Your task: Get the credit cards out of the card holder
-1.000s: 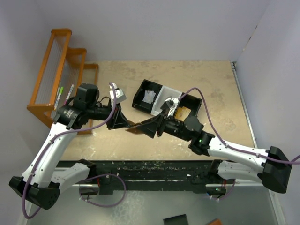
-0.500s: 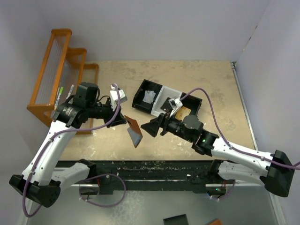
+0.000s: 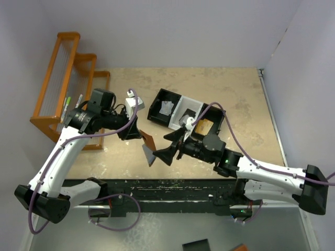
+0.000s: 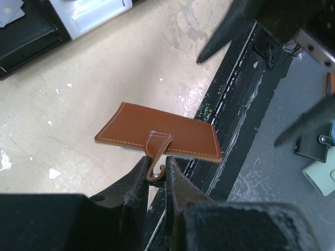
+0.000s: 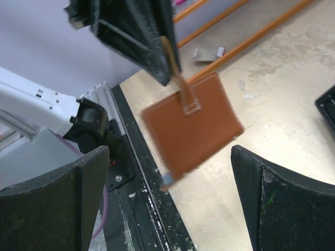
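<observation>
**YAM arms: appearance**

Left arm [image 3: 55, 162] and right arm [image 3: 267, 170]: white link shells, black joint housings, black bases. Purple cable [image 3: 229, 128] looped along each. Right gripper [image 5: 170, 149]: matte black wedge fingers [image 5: 272, 204]; left gripper [image 4: 155, 170] same.

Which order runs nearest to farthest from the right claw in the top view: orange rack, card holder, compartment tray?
1. card holder, just left of the right claw
2. compartment tray, behind it, toward the back
3. orange rack, far left
</observation>
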Robot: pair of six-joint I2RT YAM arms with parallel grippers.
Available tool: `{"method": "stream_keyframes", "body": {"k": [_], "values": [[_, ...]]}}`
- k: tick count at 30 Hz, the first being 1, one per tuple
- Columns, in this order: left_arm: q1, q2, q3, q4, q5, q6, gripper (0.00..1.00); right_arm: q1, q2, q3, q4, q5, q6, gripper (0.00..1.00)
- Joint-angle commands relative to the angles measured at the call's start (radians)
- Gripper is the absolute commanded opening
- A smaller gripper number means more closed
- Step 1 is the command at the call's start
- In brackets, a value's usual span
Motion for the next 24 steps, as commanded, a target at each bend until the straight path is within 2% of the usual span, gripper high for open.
{"method": "stream_keyframes", "body": {"k": [1, 4, 8, 10, 15, 20, 24], "values": [[-0.001, -0.010, 0.054, 0.031, -0.039, -0.058, 0.00, 0.116, 0.068, 0.127, -0.043, 0.177, -0.163, 0.99], [0.000, 0.000, 0.057, 0.032, -0.095, -0.070, 0.00, 0.188, 0.129, 0.180, -0.066, 0.265, -0.222, 0.97], [-0.001, -0.015, 0.062, 0.016, -0.024, -0.053, 0.00, 0.212, 0.198, 0.249, -0.123, 0.413, -0.266, 0.93], [-0.001, -0.020, 0.071, -0.001, 0.007, -0.038, 0.00, 0.212, 0.206, 0.256, -0.140, 0.437, -0.264, 0.90], [-0.001, -0.014, 0.098, -0.061, 0.069, 0.014, 0.00, 0.191, 0.169, 0.234, -0.142, 0.364, -0.324, 0.87], [-0.001, -0.016, 0.103, -0.083, 0.122, 0.039, 0.00, 0.161, 0.149, 0.209, -0.152, 0.281, -0.430, 0.89], [-0.001, -0.020, 0.114, -0.108, 0.162, 0.067, 0.00, 0.054, 0.096, 0.164, -0.119, 0.068, -0.466, 0.89]]}}
